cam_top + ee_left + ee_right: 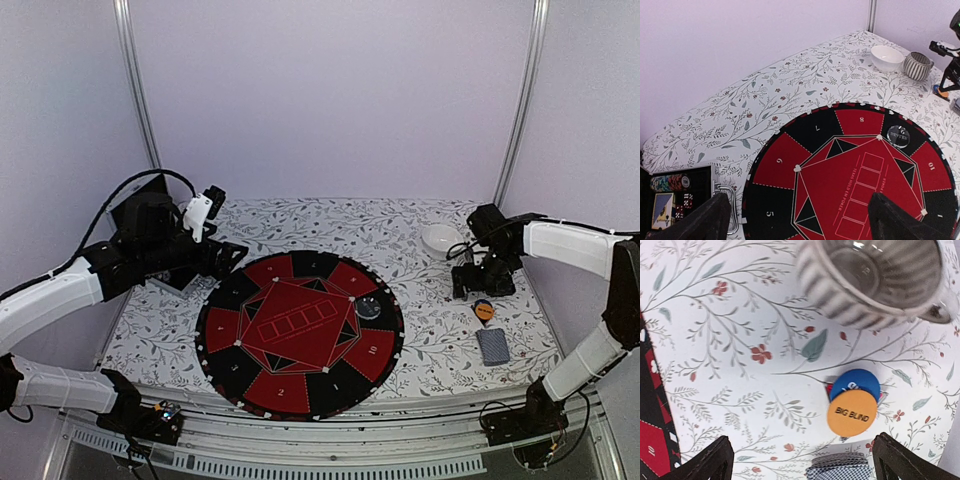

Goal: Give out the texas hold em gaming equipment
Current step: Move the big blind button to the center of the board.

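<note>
1. The right gripper (pixel 802 440) hangs with its jaws spread wide and holds nothing. It is just above the orange BIG BLIND button (pixel 852 413), to the right of the round poker mat (pixel 300 330).
2. The orange disc lies flat and overlaps the blue button (pixel 855 384). Something red shows under both, but I cannot tell what it is.
3. The likely step is lifting the orange disc. Centre it between the fingers before coming down, because it sits right of their midline in the wrist view.
4. Close on its rim only. It is thin and flat on the cloth, so the tips must reach the surface without dragging the blue disc.
5. Stay clear of the deck of cards (pixel 837 466) just beside it and the ribbed cup (pixel 875 280) nearby.
6. The left gripper (pixel 800 197) is spread and empty over the mat's left edge. The poker chips (pixel 667 182) wait in the black case (pixel 700 175), and a dealer button (pixel 898 135) lies on the mat.
</note>
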{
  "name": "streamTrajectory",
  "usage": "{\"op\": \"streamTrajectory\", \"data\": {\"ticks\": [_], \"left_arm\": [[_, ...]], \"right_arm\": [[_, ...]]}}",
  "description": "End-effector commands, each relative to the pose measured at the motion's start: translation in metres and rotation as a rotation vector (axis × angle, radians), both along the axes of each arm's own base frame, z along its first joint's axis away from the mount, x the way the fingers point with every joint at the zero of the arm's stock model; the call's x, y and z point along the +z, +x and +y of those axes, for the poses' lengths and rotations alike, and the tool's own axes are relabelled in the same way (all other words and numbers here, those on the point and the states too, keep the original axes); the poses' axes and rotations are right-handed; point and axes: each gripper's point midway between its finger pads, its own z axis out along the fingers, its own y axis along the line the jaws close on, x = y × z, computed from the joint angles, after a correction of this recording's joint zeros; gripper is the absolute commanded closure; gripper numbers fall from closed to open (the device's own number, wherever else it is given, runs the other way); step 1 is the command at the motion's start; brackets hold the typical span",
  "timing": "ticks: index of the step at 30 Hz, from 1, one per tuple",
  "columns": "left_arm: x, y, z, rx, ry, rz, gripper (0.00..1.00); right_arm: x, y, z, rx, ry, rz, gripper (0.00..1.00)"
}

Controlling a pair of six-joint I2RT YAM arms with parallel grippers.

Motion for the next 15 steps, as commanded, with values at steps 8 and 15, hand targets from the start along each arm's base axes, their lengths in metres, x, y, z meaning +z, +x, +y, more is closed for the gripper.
{"op": "streamTrajectory", "data": {"ticks": [8,15], "left_arm": [[0.002,-0.004,-0.001,-0.011,0.000,-0.023,0.02],[0.005,-0.006,0.000,-0.016,-0.007,-0.031,0.02]], "right_arm": [[-0.016,0.029,-0.058,-0.179,0.041,-0.098,0.01],[-0.034,0.033,-0.078,-0.241,0.050,-0.103,0.13]]}}
